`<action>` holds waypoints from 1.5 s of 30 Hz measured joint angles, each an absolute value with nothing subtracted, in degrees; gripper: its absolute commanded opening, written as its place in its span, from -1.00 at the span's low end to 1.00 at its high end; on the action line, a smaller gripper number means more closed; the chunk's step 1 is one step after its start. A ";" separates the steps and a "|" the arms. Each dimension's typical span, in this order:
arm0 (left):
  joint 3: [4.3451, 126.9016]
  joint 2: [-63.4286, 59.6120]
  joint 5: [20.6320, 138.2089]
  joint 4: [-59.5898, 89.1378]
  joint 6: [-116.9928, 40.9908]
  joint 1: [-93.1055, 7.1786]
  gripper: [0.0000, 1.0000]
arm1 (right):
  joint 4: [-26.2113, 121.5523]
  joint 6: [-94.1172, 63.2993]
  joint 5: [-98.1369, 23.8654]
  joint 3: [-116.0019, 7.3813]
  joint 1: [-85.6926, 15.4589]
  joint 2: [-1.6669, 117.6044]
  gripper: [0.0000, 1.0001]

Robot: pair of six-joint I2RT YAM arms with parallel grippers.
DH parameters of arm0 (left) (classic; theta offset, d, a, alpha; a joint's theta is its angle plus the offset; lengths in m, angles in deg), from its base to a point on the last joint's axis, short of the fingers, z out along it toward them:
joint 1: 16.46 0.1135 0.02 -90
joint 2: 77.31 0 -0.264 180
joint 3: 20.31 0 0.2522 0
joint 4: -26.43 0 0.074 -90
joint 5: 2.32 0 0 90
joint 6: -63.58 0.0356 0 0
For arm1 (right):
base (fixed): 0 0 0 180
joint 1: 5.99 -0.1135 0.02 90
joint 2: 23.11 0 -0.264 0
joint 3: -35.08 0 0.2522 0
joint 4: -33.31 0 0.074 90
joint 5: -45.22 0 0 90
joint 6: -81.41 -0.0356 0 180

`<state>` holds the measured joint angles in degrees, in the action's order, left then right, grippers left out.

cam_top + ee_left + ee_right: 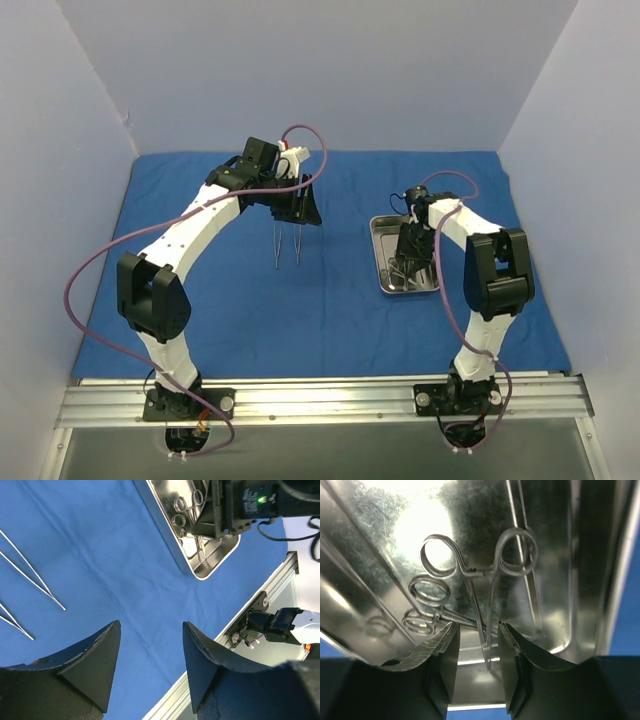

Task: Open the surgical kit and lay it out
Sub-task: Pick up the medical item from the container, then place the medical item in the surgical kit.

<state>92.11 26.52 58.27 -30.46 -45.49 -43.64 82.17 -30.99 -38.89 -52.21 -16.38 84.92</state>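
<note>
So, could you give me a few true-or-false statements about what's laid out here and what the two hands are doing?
1. The blue cloth lies spread out flat. True.
2. Every instrument sits in the tray. False: two instruments lie out on the cloth.
3. The left hand grips an instrument. False: it is open and empty.
4. The right hand is down in the tray, its fingers either side of a ring-handled instrument. True.
</note>
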 measured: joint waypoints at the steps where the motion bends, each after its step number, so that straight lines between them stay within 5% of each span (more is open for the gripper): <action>1: 92.11 26.52 58.19 -30.46 -45.49 -43.45 0.22 | 81.93 -31.01 -39.06 -52.21 -16.67 85.27 -0.34; 15: 92.06 26.52 56.00 -30.62 -45.47 -41.44 0.22 | 81.01 -31.27 -39.15 -51.93 -17.48 86.95 -1.00; 37: 89.57 25.99 45.47 -31.10 -47.57 -35.40 0.25 | 82.78 -17.39 -36.55 -63.47 -17.69 85.37 -1.00; 45: 80.67 19.48 43.96 -30.90 -52.00 -25.72 0.31 | 81.03 -6.94 -31.61 -71.93 -27.16 81.83 -1.00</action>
